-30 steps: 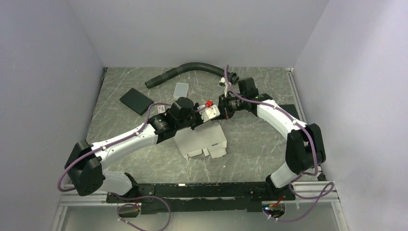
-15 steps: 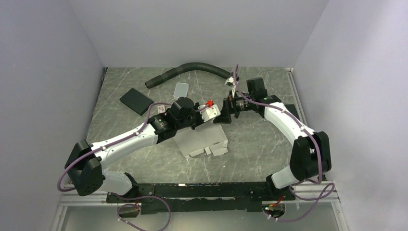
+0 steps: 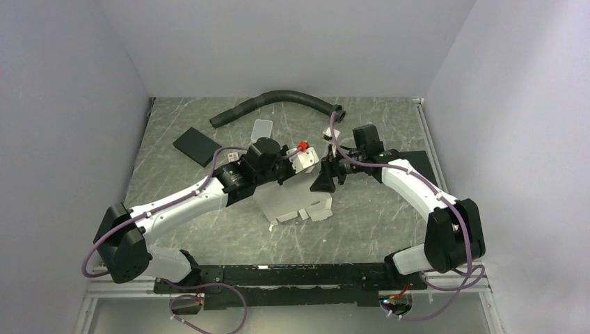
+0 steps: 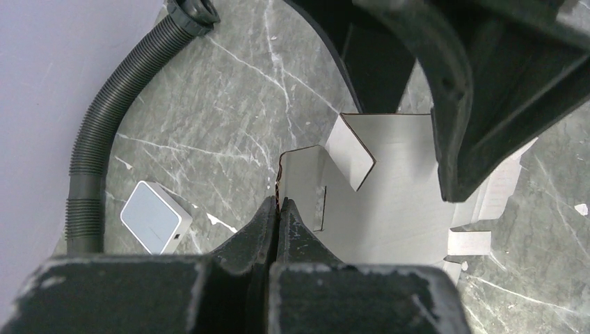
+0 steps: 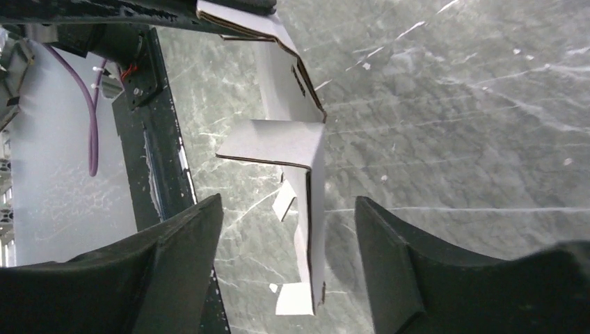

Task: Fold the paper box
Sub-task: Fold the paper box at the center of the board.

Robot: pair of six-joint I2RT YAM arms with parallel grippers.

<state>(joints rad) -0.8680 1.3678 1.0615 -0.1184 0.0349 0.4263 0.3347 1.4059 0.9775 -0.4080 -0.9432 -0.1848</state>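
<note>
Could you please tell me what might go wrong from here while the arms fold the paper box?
The left gripper pinches only a thin edge of the paper box, so the sheet could slip out or tear if pushed. The right gripper is open and facing a folded flap; closing there might crush it or crease it off the fold line.

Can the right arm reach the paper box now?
Probably yes: the right gripper is open, the paper box stands just ahead between its fingers, and nothing blocks the way.
</note>
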